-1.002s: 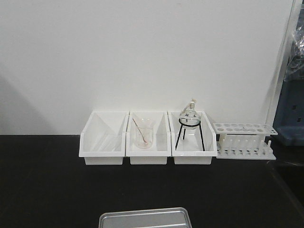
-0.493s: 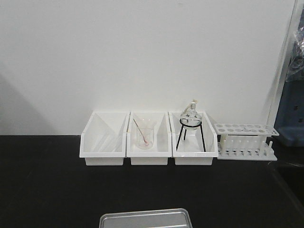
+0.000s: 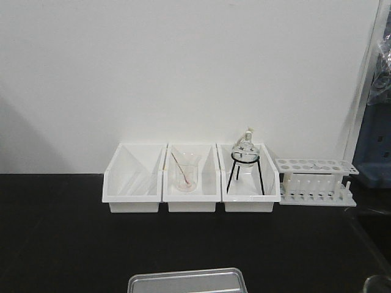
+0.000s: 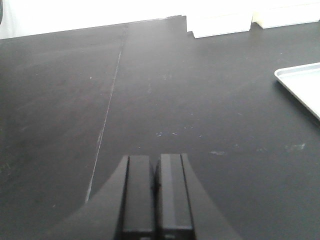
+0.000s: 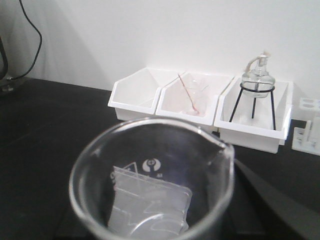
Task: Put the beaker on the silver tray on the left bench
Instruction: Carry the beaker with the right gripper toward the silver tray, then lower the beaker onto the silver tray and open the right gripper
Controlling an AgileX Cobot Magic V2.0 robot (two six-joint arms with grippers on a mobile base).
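**Front view:** You see the table (image 3: 61, 244) running back to a white wall (image 3: 183, 73). Three white bins (image 3: 191, 198) stand in a row against the wall. The middle bin holds a glass with a pink rod (image 3: 185, 174), and the right one holds a round flask on a black tripod (image 3: 245, 165). A test-tube rack (image 3: 314, 180) sits just beside the right bin. The metal tray (image 3: 186, 282) lies at the near edge, cut off by the frame. Only the rim of the beaker (image 3: 379, 284) shows, in the bottom right corner, apart from the tray. Neither claw appears here.

**Left wrist view:** Your left claw (image 4: 156, 195) has its fingers pressed together with nothing between them, over bare table (image 4: 200, 100). A corner of the tray (image 4: 302, 87) lies ahead of the claw and to its right. The bins (image 4: 220, 25) are far ahead.

**Right wrist view:** The beaker (image 5: 150, 145) fills the foreground, upright, with its spout turned ahead and to the right. Your right claw (image 5: 155, 220) is clamped on it. One dark finger (image 5: 272, 200) lies along the beaker's right side, and the other is hidden by the glass. Through the glass you see the pale tray (image 5: 150, 205) beyond the claw. The bins (image 5: 200, 107) and the flask (image 5: 257, 77) stand ahead, and a black cable (image 5: 30, 40) hangs ahead to the left.
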